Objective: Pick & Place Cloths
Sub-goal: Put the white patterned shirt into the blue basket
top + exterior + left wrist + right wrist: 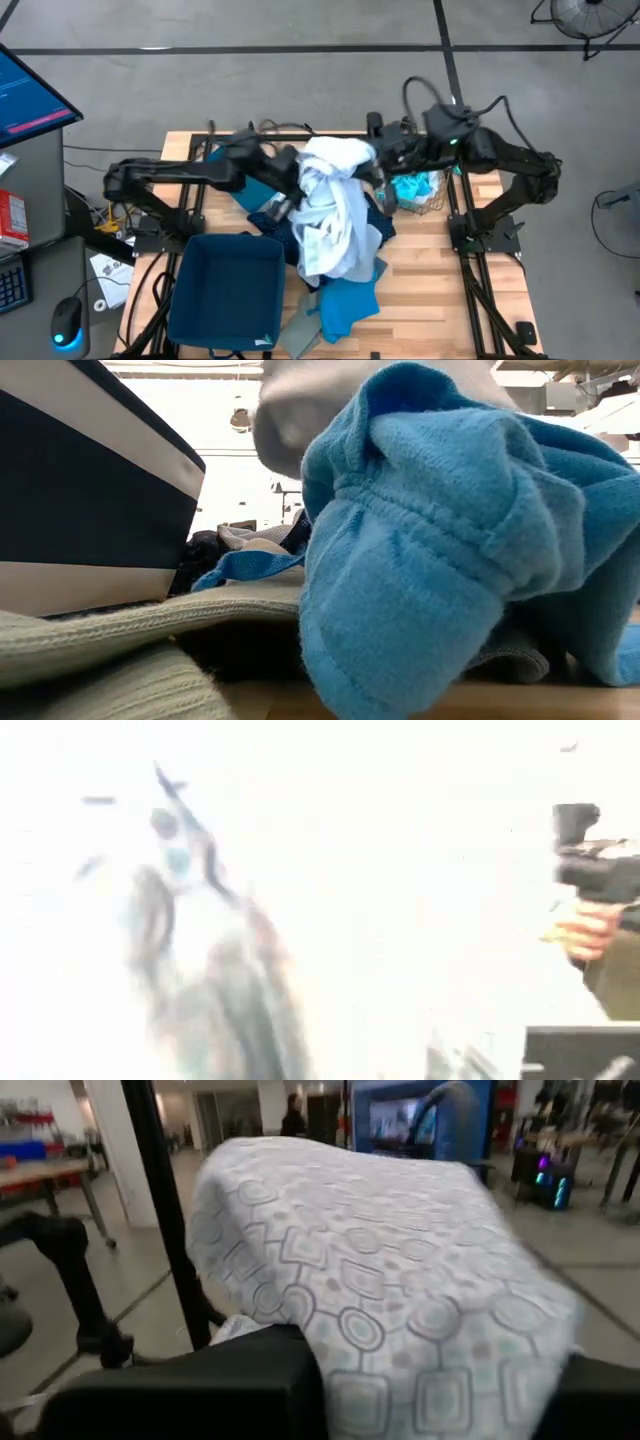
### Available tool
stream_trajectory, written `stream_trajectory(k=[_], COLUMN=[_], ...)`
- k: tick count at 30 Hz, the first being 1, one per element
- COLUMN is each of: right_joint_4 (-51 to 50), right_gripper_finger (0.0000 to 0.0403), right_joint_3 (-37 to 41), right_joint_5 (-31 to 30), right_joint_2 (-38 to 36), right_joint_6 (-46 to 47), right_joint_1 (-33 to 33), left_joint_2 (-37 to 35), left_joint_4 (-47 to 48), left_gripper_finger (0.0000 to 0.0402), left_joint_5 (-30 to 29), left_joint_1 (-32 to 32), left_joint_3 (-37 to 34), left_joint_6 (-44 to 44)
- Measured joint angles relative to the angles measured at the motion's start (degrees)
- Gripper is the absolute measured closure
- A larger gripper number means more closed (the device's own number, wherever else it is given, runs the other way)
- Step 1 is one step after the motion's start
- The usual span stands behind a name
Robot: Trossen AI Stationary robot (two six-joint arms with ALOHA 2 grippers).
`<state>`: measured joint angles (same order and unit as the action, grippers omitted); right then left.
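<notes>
While our left gripper [292,172] and right gripper [378,160] meet above the table [430,290], both clamp the white patterned cloth [335,200], which hangs over the cloth pile [335,265] beside the bin [228,290]

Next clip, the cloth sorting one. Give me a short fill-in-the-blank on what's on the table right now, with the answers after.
1. The patterned white cloth is held up between the two ____.
2. The dark-blue bin sits nearer the ____ arm.
3. The wire-mesh basket lies beside the ____ arm.
4. The bright blue cloth lies on the ____ tabletop.

Answers: arms; left; right; wooden
</notes>
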<state>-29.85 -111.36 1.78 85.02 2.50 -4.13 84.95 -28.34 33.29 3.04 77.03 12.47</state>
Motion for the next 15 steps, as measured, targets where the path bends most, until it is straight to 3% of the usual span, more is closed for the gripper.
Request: stream_trajectory(k=[7,11,15], right_joint_4=[2.0,3.0,2.8], right_gripper_finger=[0.0343,0.0342,0.0342], right_joint_3=[0.0,-0.1,-0.1], right_joint_5=[-0.1,-0.2,-0.1], right_joint_2=[-4.4,-5.7,-5.5], right_joint_6=[-0.1,-0.1,-0.1], right_joint_1=[0.9,0.6,0.4], left_joint_2=[-11.7,-18.8,-26.7], left_joint_4=[3.7,13.4,25.6], left_gripper_finger=[0.0401,0.0401,0.0401], left_joint_5=[0.1,-0.1,-4.5], left_joint_1=[0.5,-1.5,-3.8], left_joint_3=[0.1,0.1,0.1], left_joint_6=[2.4,6.0,11.0])
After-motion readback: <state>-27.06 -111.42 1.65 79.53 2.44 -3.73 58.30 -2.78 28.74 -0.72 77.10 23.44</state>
